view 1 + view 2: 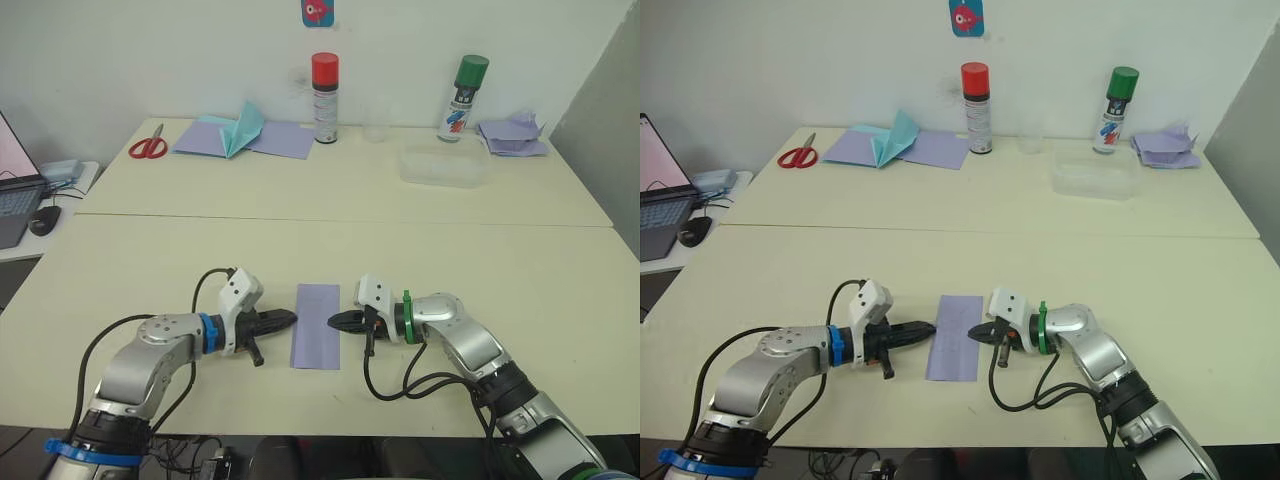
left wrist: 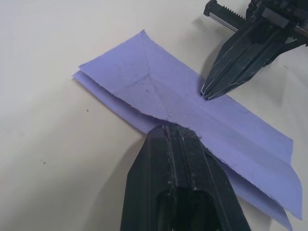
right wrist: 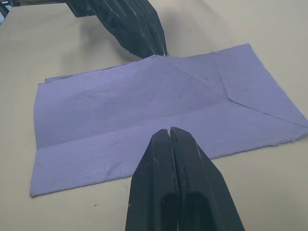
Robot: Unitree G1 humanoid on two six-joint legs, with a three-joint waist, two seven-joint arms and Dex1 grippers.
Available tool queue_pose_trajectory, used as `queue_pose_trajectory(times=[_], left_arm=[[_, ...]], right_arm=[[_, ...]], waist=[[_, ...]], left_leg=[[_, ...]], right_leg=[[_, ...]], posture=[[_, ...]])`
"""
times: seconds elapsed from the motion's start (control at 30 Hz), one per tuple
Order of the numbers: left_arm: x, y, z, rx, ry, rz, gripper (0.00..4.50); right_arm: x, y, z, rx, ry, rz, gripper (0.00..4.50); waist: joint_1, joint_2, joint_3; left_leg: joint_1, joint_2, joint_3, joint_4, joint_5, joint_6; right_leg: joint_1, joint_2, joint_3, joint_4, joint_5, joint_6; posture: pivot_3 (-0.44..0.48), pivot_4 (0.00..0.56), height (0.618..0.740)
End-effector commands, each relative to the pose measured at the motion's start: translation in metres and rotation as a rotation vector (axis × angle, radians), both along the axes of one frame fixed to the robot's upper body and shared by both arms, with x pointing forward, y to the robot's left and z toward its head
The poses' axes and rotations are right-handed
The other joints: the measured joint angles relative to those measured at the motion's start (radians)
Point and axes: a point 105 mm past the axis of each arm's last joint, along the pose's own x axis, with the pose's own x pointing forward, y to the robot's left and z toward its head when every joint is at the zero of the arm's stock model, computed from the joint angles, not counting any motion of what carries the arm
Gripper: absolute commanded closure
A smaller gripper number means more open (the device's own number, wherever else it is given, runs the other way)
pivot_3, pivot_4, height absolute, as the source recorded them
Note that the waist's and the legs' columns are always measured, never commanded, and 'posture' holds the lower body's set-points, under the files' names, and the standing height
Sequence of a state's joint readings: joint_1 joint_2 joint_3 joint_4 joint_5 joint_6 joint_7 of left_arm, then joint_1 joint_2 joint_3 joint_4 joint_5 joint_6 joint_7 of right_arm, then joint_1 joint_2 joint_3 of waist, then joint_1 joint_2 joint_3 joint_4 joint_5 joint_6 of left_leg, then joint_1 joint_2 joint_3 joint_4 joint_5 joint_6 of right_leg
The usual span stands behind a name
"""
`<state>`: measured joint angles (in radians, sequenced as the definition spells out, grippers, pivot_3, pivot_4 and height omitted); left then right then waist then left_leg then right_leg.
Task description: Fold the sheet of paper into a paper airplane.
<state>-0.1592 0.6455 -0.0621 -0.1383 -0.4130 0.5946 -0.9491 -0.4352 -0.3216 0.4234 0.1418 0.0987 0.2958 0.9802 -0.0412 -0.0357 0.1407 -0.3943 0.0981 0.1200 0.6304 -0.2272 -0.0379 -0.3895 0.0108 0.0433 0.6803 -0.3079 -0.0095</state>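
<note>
The sheet of paper (image 1: 317, 326) lies flat on the near table as a narrow pale lavender rectangle, folded over with diagonal creases at one end (image 2: 144, 86). My left gripper (image 1: 293, 318) is shut, and its tip touches the middle of the paper's left long edge (image 2: 168, 130). From the other side, my right gripper (image 1: 332, 321) is shut too, with its tip resting on the paper just inside the right long edge (image 3: 169, 131). The two tips face each other across the paper's width. The left one pinches the edge of the paper's top layer; the right one holds nothing.
On the far table are red scissors (image 1: 149, 147), a teal pointed paper (image 1: 240, 130) on flat lavender sheets (image 1: 285, 141), a red-capped can (image 1: 325, 98), a green-capped can (image 1: 465, 98), a clear plastic tub (image 1: 445, 165) and crumpled lavender paper (image 1: 513, 135). A laptop (image 1: 15, 195) sits far left.
</note>
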Motion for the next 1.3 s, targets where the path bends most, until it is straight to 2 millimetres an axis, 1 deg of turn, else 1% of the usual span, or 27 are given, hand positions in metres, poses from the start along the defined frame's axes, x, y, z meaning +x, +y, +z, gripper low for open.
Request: queue_pose_trajectory(times=[0.03, 0.27, 0.43, 0.5, 0.57, 0.7, 0.77, 0.83, 0.93, 1.07, 1.17, 1.23, 1.3], left_arm=[[0.006, -0.008, 0.006, -0.001, -0.044, -0.029, 4.49], [0.012, -0.026, 0.015, -0.041, -0.059, -0.084, 4.49], [0.011, -0.035, 0.012, -0.032, -0.055, -0.122, 4.49], [0.011, -0.037, 0.011, -0.029, -0.055, -0.132, 4.49], [0.011, -0.039, 0.010, -0.027, -0.055, -0.136, 4.49], [0.011, -0.038, 0.008, -0.013, -0.055, -0.142, 4.50], [0.012, -0.038, 0.007, -0.011, -0.056, -0.144, 4.50], [0.012, -0.038, 0.007, -0.009, -0.057, -0.147, 4.50], [0.013, -0.039, 0.007, -0.009, -0.061, -0.149, 4.50], [0.014, -0.041, 0.009, -0.010, -0.070, -0.156, 4.50], [0.014, -0.046, 0.014, -0.025, -0.083, -0.172, 4.50], [0.014, -0.050, 0.016, -0.028, -0.092, -0.184, 4.50], [0.013, -0.053, 0.017, -0.030, -0.095, -0.190, 4.50]], right_arm=[[0.004, -0.012, -0.021, -0.073, 0.051, -0.072, 4.50], [0.005, -0.011, -0.020, -0.068, 0.053, -0.078, 4.50], [0.006, -0.012, -0.018, -0.057, 0.059, -0.089, 4.50], [0.007, -0.012, -0.016, -0.049, 0.065, -0.103, 4.50], [0.009, -0.013, -0.006, -0.007, 0.083, -0.128, 4.50], [0.008, -0.017, 0.016, 0.056, 0.158, -0.149, 3.62], [0.010, -0.019, 0.023, 0.067, 0.175, -0.171, 2.87], [0.010, -0.020, 0.031, 0.085, 0.190, -0.185, 2.15], [0.010, -0.017, 0.043, 0.139, 0.276, -0.220, 1.08], [0.008, -0.008, 0.056, 0.186, 0.405, -0.261, 1.08], [0.002, -0.001, 0.056, 0.190, 0.515, -0.272, 1.08], [-0.002, 0.001, 0.055, 0.192, 0.602, -0.283, 1.08], [-0.005, 0.002, 0.057, 0.196, 0.653, -0.287, 1.08]], waist=[[0.000, 0.000, 0.000], [0.000, 0.000, 0.000], [-0.001, 0.000, 0.000], [-0.001, 0.000, 0.000], [0.000, 0.000, 0.000], [0.007, -0.001, 0.003], [0.009, -0.001, 0.004], [0.010, -0.002, 0.004], [0.010, -0.002, 0.004], [0.008, -0.002, 0.005], [0.009, -0.001, 0.005], [0.009, -0.001, 0.005], [0.010, -0.001, 0.005]], left_leg=[[0.000, 0.000, 0.000, 0.000, 0.000, 0.000], [0.000, 0.000, 0.000, 0.000, 0.000, 0.000], [0.000, 0.000, 0.000, 0.000, 0.000, 0.000], [0.000, 0.000, 0.000, 0.000, 0.000, 0.000], [0.000, 0.000, 0.000, 0.000, 0.000, 0.000], [-0.002, -0.001, 0.000, 0.000, 0.000, 0.000], [-0.004, -0.002, 0.000, 0.000, 0.000, 0.000], [-0.006, -0.002, 0.000, 0.000, 0.000, 0.000], [-0.008, -0.003, 0.000, -0.001, 0.000, 0.000], [-0.010, -0.002, 0.001, -0.002, 0.000, 0.000], [-0.017, -0.002, 0.001, -0.001, 0.000, 0.000], [-0.018, -0.002, 0.000, -0.001, 0.000, 0.000], [-0.022, -0.002, -0.001, 0.000, 0.000, -0.001]], right_leg=[[0.000, 0.000, 0.000, 0.000, 0.000, 0.000], [0.000, 0.000, 0.000, 0.000, -0.001, 0.002], [0.000, 0.000, 0.000, 0.000, -0.001, 0.002], [0.000, 0.000, 0.000, 0.000, -0.002, 0.003], [0.000, 0.000, 0.000, 0.000, -0.002, 0.003], [-0.001, 0.000, 0.000, 0.000, -0.001, 0.003], [-0.002, -0.002, 0.000, 0.000, 0.001, -0.001], [-0.004, -0.002, -0.001, 0.000, 0.001, -0.001], [-0.006, -0.002, -0.001, 0.000, 0.001, -0.001], [-0.009, -0.002, -0.001, 0.000, 0.001, -0.001], [-0.017, -0.001, -0.001, 0.001, 0.001, -0.001], [-0.017, -0.001, -0.001, 0.001, 0.001, -0.001], [-0.019, -0.001, -0.001, 0.001, 0.001, -0.001]], posture=[[0.000, 0.150, 0.740], [0.000, 0.150, 0.740], [0.000, 0.150, 0.740], [0.000, 0.150, 0.740], [0.000, 0.150, 0.740], [0.000, 0.150, 0.740], [0.000, 0.150, 0.740], [0.000, 0.150, 0.740], [0.000, 0.150, 0.740], [0.000, 0.150, 0.740], [0.000, 0.150, 0.740], [0.000, 0.150, 0.740], [0.000, 0.150, 0.740]])
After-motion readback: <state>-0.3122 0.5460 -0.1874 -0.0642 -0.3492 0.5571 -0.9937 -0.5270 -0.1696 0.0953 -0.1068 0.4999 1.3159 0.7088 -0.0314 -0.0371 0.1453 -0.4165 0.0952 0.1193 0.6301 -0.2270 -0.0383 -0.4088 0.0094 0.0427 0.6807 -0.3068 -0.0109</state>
